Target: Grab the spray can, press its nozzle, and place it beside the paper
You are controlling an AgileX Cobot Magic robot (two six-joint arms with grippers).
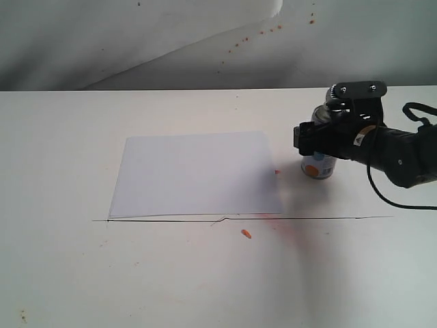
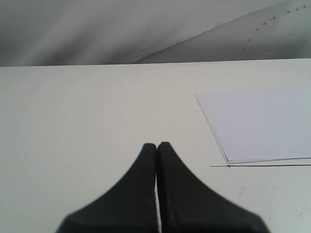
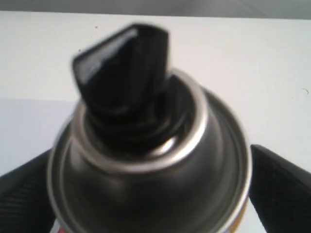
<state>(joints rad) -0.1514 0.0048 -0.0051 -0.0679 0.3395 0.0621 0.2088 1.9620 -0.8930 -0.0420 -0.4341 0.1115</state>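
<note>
left gripper point(image 2: 156, 148) hangs over the bare white table point(image 1: 205, 280), jaws pressed together, left of the paper point(image 1: 198, 174). the paper lies flat mid-table. near its right edge stands the spray can point(image 1: 319, 168), black nozzle point(image 3: 121, 68) on top, right gripper point(image 1: 318, 142) jaws pinching its sides

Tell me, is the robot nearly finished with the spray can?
Reaching looks done: the right hand is closed around the spray can, beside the paper. Lifting is in hand; I cannot tell if it's off the table. Nothing touches the nozzle, so pressing and letting go seem left.
</note>
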